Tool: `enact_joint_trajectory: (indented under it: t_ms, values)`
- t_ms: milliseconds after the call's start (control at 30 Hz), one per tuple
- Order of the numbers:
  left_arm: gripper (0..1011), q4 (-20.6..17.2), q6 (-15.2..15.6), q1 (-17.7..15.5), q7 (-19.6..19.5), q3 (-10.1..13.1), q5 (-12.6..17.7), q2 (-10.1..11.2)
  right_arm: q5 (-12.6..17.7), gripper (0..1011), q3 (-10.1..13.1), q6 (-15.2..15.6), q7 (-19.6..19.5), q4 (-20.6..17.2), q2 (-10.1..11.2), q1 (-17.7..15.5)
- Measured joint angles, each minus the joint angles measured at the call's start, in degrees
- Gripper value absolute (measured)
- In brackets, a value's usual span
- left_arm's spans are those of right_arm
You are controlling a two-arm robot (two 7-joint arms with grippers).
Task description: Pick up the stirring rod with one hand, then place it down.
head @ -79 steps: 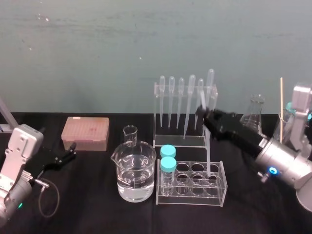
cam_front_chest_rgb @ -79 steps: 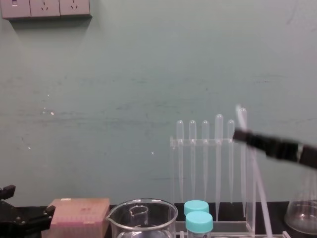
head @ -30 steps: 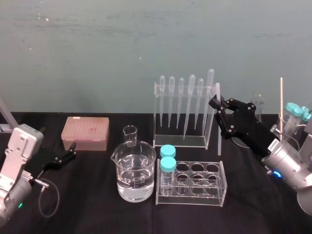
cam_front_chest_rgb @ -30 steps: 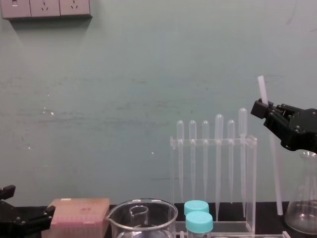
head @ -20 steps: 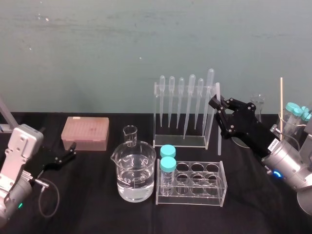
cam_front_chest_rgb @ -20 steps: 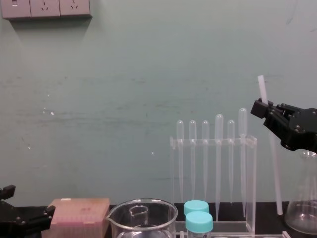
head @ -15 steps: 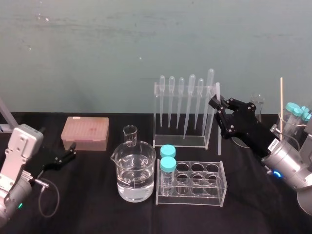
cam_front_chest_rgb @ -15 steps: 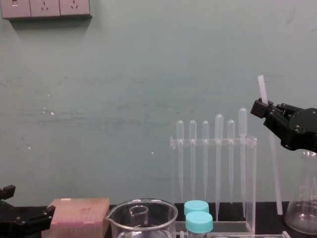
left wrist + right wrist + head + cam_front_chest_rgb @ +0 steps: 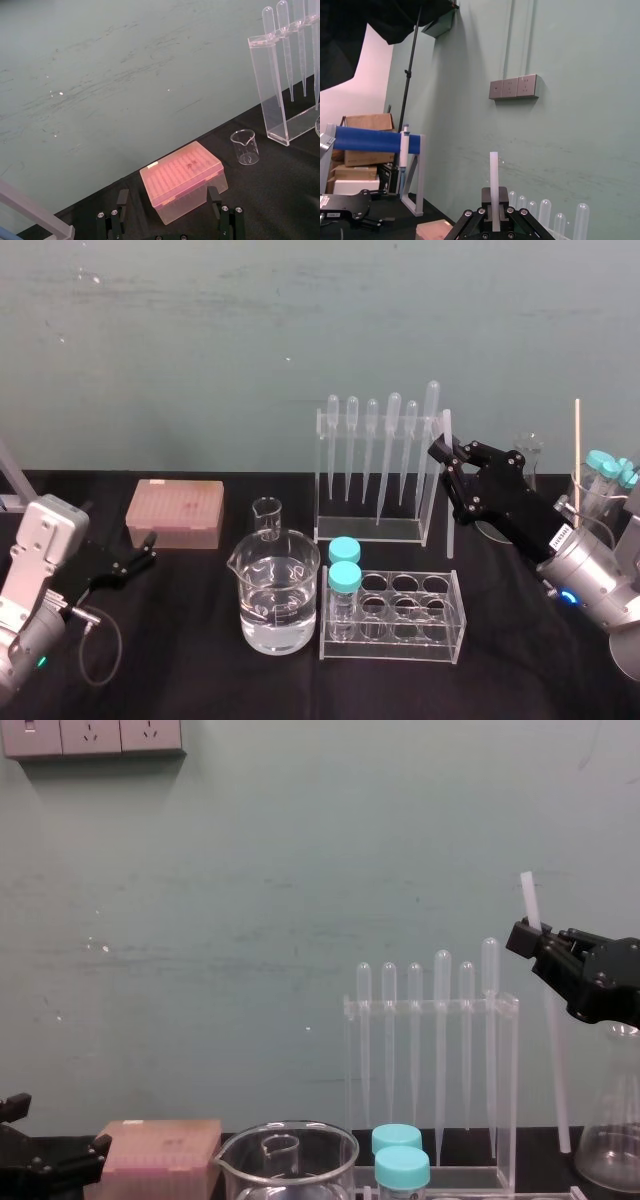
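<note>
We are seeing the right gripper (image 9: 447,462) clenching the stirring rod (image 9: 448,510) a little below its top end, on the right side of the scene. In the right wrist view the two black fingers are pressing on the rod (image 9: 493,180) from both sides, and its flat-cut end is standing clear above them. In the chest view the rod (image 9: 548,1050) is leaning only slightly from upright, running down from the gripper (image 9: 530,942) toward the table (image 9: 200,660). We cannot tell whether its lower end is touching the table.

The rod is hanging just to the right of the pipette rack (image 9: 372,530), where the pipettes (image 9: 393,450) are standing in a row. A conical flask (image 9: 529,448) is sitting behind the gripper. Nearer to us, the test-tube rack (image 9: 395,625) is holding two blue-capped tubes (image 9: 344,565) at its left end. Left of it the large beaker (image 9: 275,595) is holding clear liquid, with a small beaker (image 9: 267,515) behind it.

The left gripper (image 9: 140,558) is resting at the far left, released, its fingers (image 9: 122,200) spread and pointing toward the pink tip box (image 9: 176,512).
</note>
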Motion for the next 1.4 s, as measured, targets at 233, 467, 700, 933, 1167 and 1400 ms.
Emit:
enact_joint_trajectory:
  t_ms: [233, 467, 700, 933, 1167, 1400]
  values:
    - [1000, 0.0, 0.0, 0.0, 0.0, 0.0, 0.0, 0.0, 0.0, 71, 0.0, 0.01, 0.0, 0.0, 0.0, 0.0]
    - [1000, 0.0, 0.0, 0.0, 0.0, 0.0, 0.0, 0.0, 0.0, 71, 0.0, 0.01, 0.0, 0.0, 0.0, 0.0]
    - [1000, 0.0, 0.0, 0.0, 0.0, 0.0, 0.0, 0.0, 0.0, 71, 0.0, 0.01, 0.0, 0.0, 0.0, 0.0]
    - [1000, 0.0, 0.0, 0.0, 0.0, 0.0, 0.0, 0.0, 0.0, 71, 0.0, 0.01, 0.0, 0.0, 0.0, 0.0]
    - [1000, 0.0, 0.0, 0.0, 0.0, 0.0, 0.0, 0.0, 0.0, 71, 0.0, 0.01, 0.0, 0.0, 0.0, 0.0]
    - [1000, 0.0, 0.0, 0.0, 0.0, 0.0, 0.0, 0.0, 0.0, 71, 0.0, 0.01, 0.0, 0.01, 0.0, 0.0]
